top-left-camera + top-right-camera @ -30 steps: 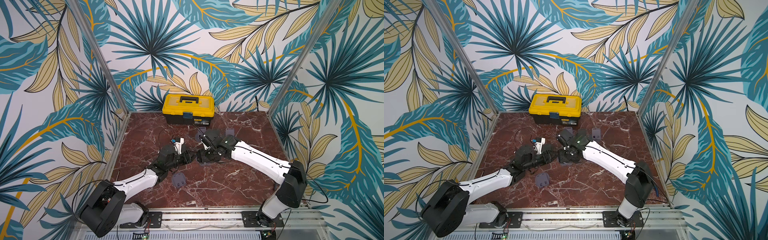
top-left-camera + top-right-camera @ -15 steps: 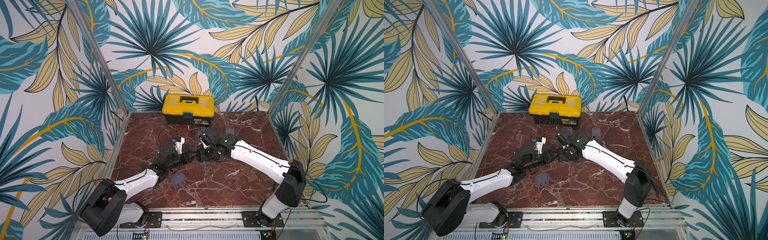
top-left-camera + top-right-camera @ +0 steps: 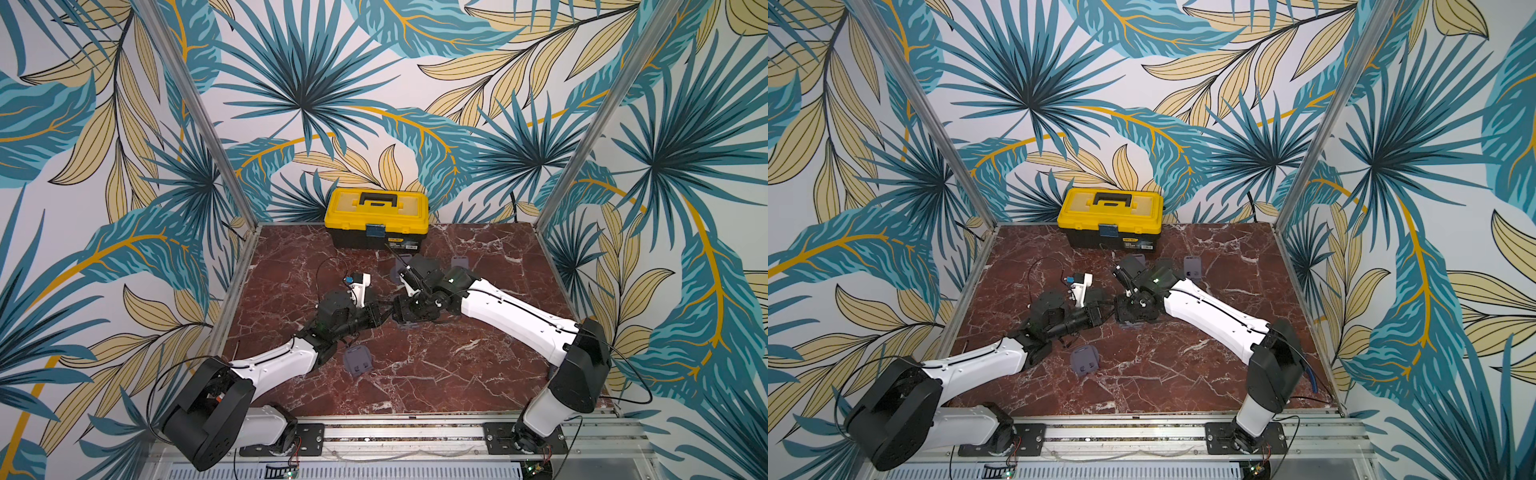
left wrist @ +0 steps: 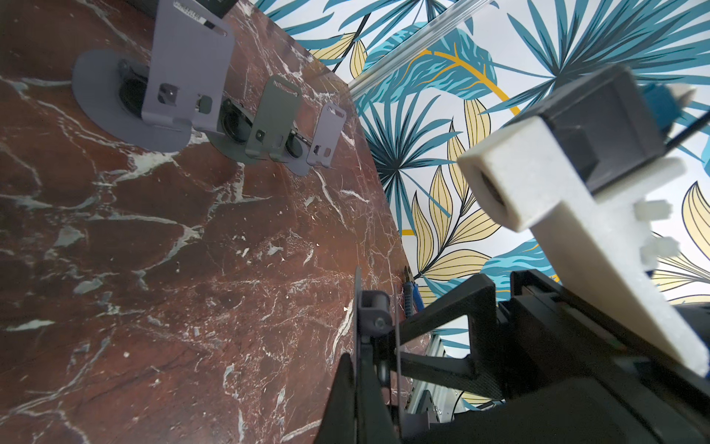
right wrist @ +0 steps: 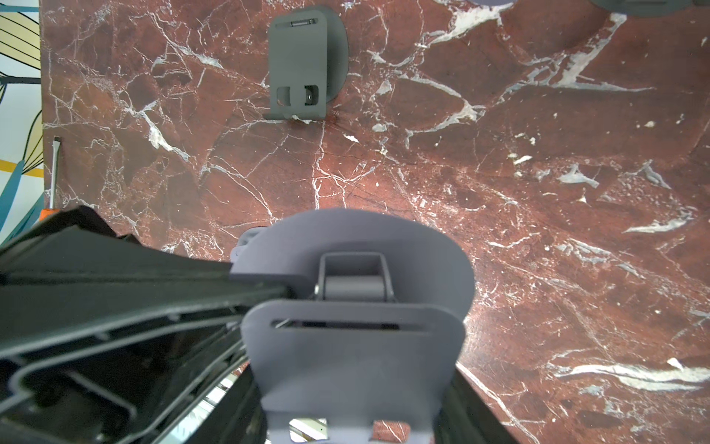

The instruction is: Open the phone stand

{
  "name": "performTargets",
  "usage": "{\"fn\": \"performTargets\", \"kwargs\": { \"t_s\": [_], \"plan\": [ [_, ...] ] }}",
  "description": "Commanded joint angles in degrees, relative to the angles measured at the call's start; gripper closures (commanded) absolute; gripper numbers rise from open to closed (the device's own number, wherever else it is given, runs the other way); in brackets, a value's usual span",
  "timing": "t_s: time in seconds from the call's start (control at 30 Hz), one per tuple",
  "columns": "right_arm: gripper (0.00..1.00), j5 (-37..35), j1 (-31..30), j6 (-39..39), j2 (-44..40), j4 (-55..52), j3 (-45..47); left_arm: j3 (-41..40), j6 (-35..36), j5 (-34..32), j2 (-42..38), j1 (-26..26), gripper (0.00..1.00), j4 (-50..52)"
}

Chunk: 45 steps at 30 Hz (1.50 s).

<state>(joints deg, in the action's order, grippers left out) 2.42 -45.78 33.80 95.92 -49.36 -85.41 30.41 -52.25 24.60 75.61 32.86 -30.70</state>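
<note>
- The rim of the round base [image 5: 384, 238] of the phone stand [image 5: 353, 346] is clamped tight by the left gripper [image 3: 386, 313].
- The stand's back plate [image 5: 357, 369] is pinched by the right gripper [image 3: 409, 319] and is seen between its fingers in the right wrist view.
- The stand is kept at the middle of the table [image 3: 457, 374], between both arms; it is lifted clear.
- Progress is judged early. Both grips are set and the hinge [image 5: 353, 286] is exposed, but base and plate look near parallel in the left wrist view, so the plate is not yet swung up.
- Three open stands [image 4: 184, 77] are noted upright in a row toward the far edge.
- A spare stand [image 3: 357, 361] is noted front-left of centre; whether it is folded or open is not told.
- A yellow toolbox [image 3: 376, 216] is set at the middle of the far edge; its front label [image 3: 397, 241] is too small to be read.
- A slot is seen in the plate of the nearest open stand. No brand is legible.
</note>
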Motion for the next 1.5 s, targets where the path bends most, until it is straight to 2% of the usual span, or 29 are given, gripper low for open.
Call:
{"fn": "performTargets", "kwargs": {
  "t_s": [0.0,0.07,0.37,0.7,1.17,1.47],
  "plan": [
    [0.64,4.0,-0.7,-1.3,-0.4,0.4,-1.1,-0.7,5.9,-2.3,2.3,0.2,1.00,1.1],
    [0.64,4.7,1.1,-1.5,-0.6,0.0,-1.3,-0.8,7.3,-3.0,2.8,0.2,1.00,1.7],
    [0.65,10.1,2.3,-3.4,-0.9,-1.4,-2.2,0.0,14.8,-7.4,2.0,0.2,1.00,8.6],
    [0.66,15.6,3.3,-8.2,-0.7,-10.4,-6.1,0.4,22.6,-10.5,-1.3,0.2,1.00,13.8],
    [0.66,14.6,4.1,-11.8,-0.5,-17.3,-9.7,0.8,29.0,-10.4,-2.1,0.3,1.00,15.3],
    [0.66,13.5,4.3,-11.6,0.0,-15.7,-10.0,1.7,27.1,-9.5,-2.4,0.3,1.00,15.2]
  ]
}}
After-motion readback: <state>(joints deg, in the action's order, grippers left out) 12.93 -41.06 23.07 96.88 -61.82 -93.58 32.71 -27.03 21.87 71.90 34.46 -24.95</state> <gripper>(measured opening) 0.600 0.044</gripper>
